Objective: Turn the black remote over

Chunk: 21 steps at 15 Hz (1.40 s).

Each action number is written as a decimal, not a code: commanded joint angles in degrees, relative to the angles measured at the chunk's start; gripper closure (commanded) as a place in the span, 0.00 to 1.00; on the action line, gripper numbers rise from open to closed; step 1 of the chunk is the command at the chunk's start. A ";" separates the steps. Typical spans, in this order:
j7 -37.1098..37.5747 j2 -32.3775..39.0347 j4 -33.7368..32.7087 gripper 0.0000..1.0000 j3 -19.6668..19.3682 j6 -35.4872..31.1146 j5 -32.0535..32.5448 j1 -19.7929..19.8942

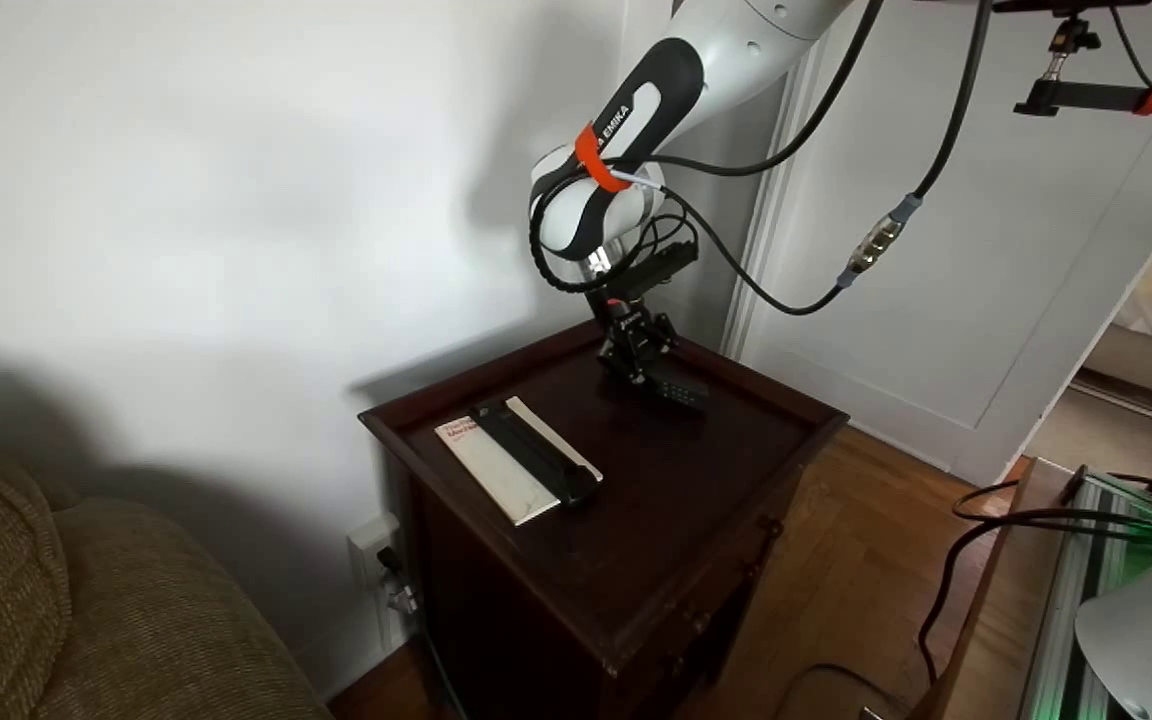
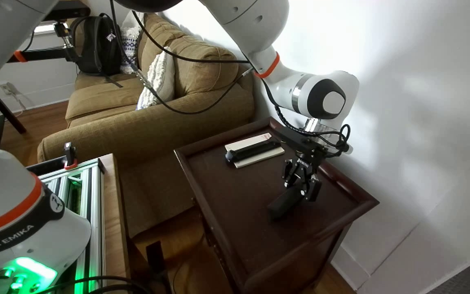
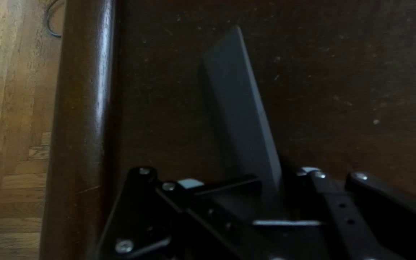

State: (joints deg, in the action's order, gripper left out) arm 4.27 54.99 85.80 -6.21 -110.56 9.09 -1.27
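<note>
The black remote [image 1: 680, 394] is a small flat black oblong, tilted up onto its long edge over the dark wooden cabinet top [image 1: 626, 560]. Its button side faces the camera in an exterior view, and its plain side shows in an exterior view [image 2: 284, 203] and in the wrist view [image 3: 237, 97]. My gripper [image 1: 640, 374] is shut on one end of the remote, with a finger on each flat side [image 3: 271, 182]. It also shows in an exterior view [image 2: 302, 190]. The far end sticks out free. I cannot tell whether its lower edge touches the top.
A pale book [image 1: 498, 470] with red print lies on the cabinet top, and a longer black bar-like object [image 1: 536, 450] lies across it, also in an exterior view [image 2: 253, 151]. A raised rim [image 3: 85, 119] edges the top. A wall stands behind, a brown sofa [image 2: 157, 126] beside.
</note>
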 commanded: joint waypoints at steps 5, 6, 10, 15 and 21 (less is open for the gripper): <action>0.68 1.55 -1.32 0.73 0.92 0.67 -0.13 0.05; 0.67 1.63 -1.35 0.69 0.99 0.69 -0.15 0.02; 0.06 0.57 -0.60 0.25 1.40 -0.11 -0.52 0.39; -3.87 -5.20 4.43 0.00 2.31 -3.63 -1.09 2.26; -9.38 -16.09 15.83 0.00 4.18 -14.10 -4.60 6.24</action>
State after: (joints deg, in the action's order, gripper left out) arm -1.78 45.87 92.55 -4.17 -118.42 6.98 2.29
